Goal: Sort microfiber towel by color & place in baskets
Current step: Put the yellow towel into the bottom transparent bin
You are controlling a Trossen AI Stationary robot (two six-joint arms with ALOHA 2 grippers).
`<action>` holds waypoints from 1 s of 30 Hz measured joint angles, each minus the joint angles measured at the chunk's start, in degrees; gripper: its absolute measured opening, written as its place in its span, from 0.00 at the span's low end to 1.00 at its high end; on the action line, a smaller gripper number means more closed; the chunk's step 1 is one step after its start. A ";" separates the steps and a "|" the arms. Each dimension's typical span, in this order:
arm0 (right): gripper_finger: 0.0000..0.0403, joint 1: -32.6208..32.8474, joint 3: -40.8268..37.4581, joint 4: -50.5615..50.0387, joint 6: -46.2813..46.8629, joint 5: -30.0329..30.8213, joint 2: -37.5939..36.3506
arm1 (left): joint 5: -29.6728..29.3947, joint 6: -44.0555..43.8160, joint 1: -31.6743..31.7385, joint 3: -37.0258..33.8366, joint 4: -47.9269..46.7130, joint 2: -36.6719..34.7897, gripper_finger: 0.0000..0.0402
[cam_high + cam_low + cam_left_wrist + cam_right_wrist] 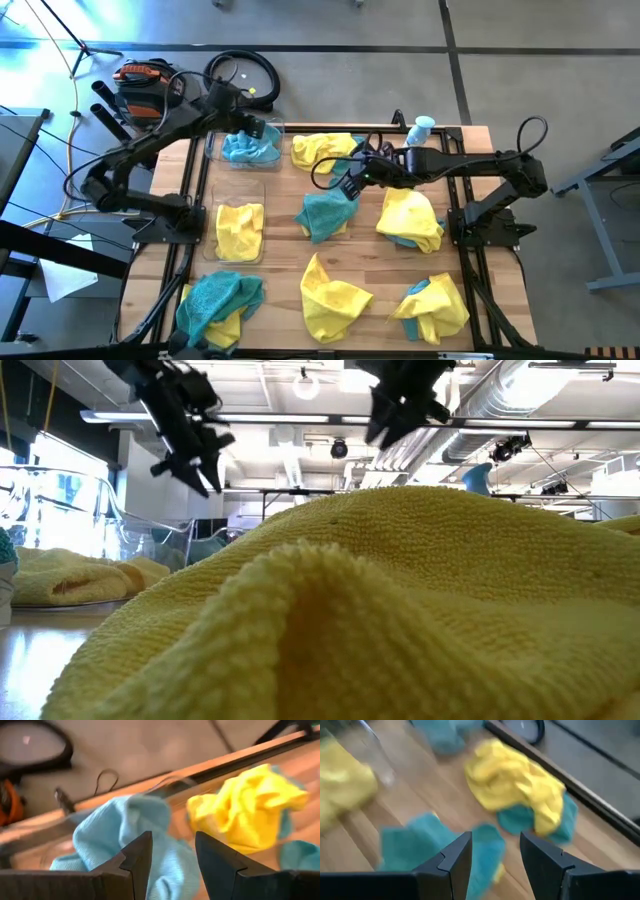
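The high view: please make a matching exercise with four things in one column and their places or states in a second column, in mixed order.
Things:
1. far basket
2. near basket
3. left pincer
4. right pincer

Places or states:
A. holds a yellow towel
B. open, above a teal towel at the table's middle
C. holds a teal towel
D. open, above the basket with the teal towel

Right pairs: 1-C, 2-A, 3-D, 4-B
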 joint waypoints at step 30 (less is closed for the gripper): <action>0.40 17.33 -30.37 -7.70 3.99 -18.73 -31.57 | 2.87 8.85 -35.20 0.00 10.50 -3.56 0.35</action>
